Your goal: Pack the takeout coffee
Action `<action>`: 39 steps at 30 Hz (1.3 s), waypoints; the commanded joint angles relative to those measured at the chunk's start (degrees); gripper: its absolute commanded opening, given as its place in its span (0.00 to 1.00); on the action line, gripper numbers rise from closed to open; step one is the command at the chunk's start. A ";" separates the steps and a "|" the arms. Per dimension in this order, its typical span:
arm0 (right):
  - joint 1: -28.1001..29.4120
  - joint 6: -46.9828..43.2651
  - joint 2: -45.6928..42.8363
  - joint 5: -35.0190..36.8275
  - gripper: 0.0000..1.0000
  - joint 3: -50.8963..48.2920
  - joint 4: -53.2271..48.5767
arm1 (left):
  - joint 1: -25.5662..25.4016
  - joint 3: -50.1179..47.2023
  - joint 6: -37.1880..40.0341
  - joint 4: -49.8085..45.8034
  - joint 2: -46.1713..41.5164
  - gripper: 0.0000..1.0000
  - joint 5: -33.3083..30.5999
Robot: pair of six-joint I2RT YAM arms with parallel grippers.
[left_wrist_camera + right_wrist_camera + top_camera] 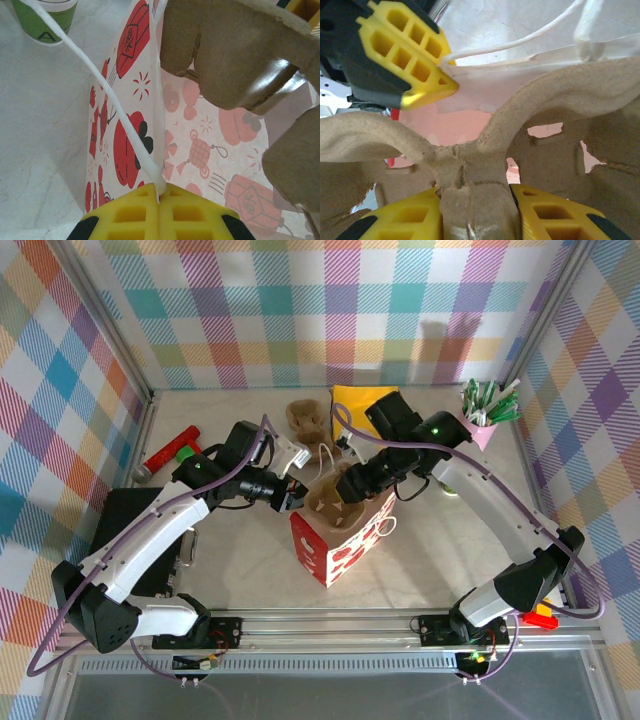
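Plaid walls [300, 310] enclose a pale table [430, 570]. Top view: bag [340, 545] stands open, carrier [328, 502] at its mouth. Packing is early; no coffee seen loaded.

Left wrist: my left claw [160, 200] pinches the handle [151, 172]. A green cup [44, 20] stands beyond, top cropped; coffee or not, I cannot tell.

Right wrist: my right claw [475, 210] clamps the carrier's rib.
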 commanded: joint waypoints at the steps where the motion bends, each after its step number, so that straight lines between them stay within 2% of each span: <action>1: -0.38 2.66 0.32 3.30 0.34 -1.39 1.72 | -0.62 1.81 1.18 -0.51 0.19 0.00 1.98; 11: -0.29 5.17 -1.52 7.17 0.32 -6.23 5.20 | -0.62 1.88 1.14 -0.22 0.29 0.00 2.69; 26: 1.23 3.25 -2.76 13.04 0.31 -8.85 5.76 | -0.59 3.17 0.95 -0.58 1.10 0.00 2.53; 30: 2.39 2.23 -2.61 14.05 0.30 -9.03 5.38 | -0.57 3.75 0.63 -0.67 1.02 0.08 2.04; 35: 3.48 1.35 -2.58 15.21 0.30 -9.12 4.99 | -0.62 4.66 -0.72 -0.16 0.00 0.26 0.26; 39: 4.17 0.79 -2.58 15.86 0.30 -8.87 4.82 | -0.62 4.77 -1.67 0.81 -1.55 0.33 -1.01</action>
